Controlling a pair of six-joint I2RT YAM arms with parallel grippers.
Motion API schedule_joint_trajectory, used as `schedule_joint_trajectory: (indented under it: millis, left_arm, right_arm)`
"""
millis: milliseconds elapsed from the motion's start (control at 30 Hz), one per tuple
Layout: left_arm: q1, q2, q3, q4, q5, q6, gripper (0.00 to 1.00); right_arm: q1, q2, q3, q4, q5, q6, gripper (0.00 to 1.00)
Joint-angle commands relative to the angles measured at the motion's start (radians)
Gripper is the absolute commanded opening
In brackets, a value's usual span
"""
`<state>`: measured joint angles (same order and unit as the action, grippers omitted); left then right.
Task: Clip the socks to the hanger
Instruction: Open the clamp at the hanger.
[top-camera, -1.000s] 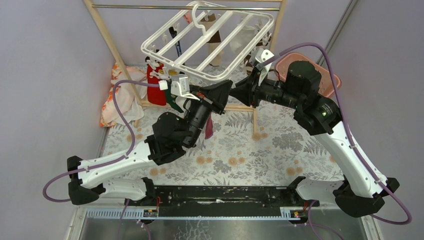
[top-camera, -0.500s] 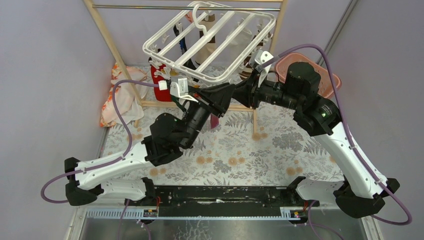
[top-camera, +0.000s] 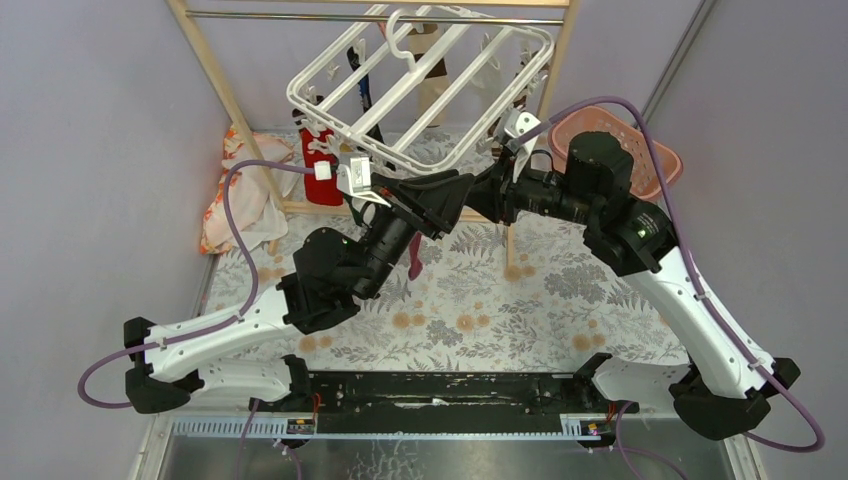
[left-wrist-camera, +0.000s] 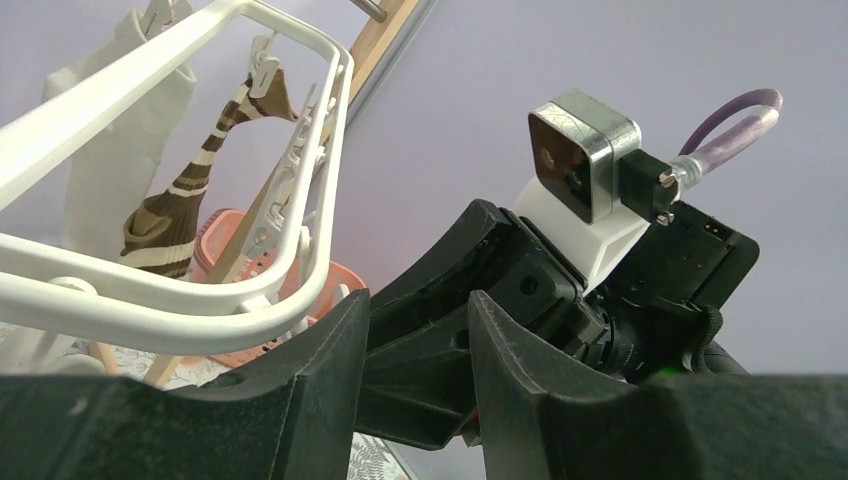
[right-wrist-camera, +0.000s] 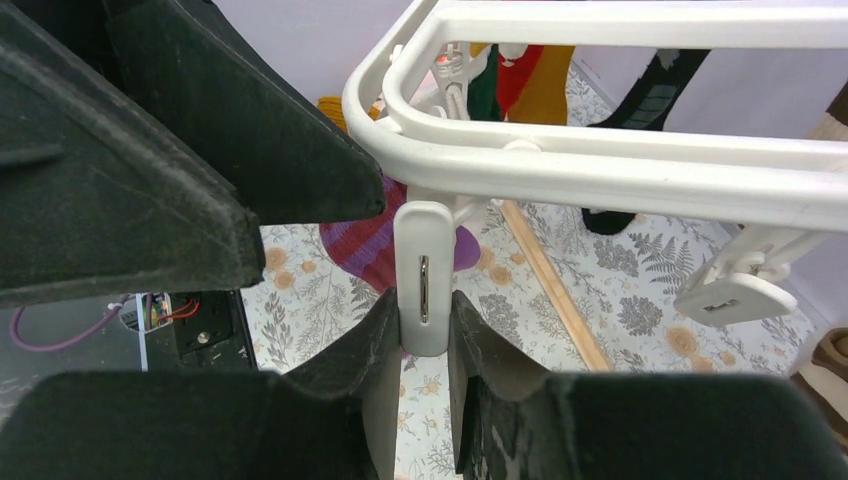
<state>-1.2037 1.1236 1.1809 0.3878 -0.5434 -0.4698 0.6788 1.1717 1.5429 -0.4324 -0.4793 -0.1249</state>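
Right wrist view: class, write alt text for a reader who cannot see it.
The right gripper pinches a white clip dangling from the white hanger, with a purple-and-red sock just behind it. More socks hang from its far side.

White hanger (top-camera: 470, 111) above floral table (top-camera: 520, 300)

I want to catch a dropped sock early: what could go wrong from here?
1. The right gripper pinches a clip, with the purple sock behind it; whether the sock sits in the clip is hidden. The left gripper is open and empty, so the sock may drop.
2. Both grippers crowd at the tilted hanger; they might bump, or the hanger may swing.
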Motion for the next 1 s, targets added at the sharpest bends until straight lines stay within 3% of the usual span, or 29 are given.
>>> schedule_joint_trajectory:
  millis: [0, 267, 567, 967]
  left_arm:
    - [-0.003, 0.003, -0.004, 0.0, 0.016, -0.018, 0.49]
    - [-0.002, -0.033, -0.016, -0.044, 0.017, -0.034, 0.54]
    - [-0.003, -0.116, 0.031, -0.31, 0.004, -0.168, 0.69]
    - [0.0, -0.003, 0.187, -0.347, 0.031, -0.1, 0.7]
  right_arm:
    - [0.013, -0.043, -0.017, -0.007, -0.012, 0.001, 0.0]
    - [0.011, -0.073, -0.044, 0.011, -0.021, 0.01, 0.0]
    - [0.012, -0.093, -0.041, 0.014, -0.038, 0.022, 0.0]
    - [0.012, -0.117, -0.038, 0.001, -0.056, 0.046, 0.0]
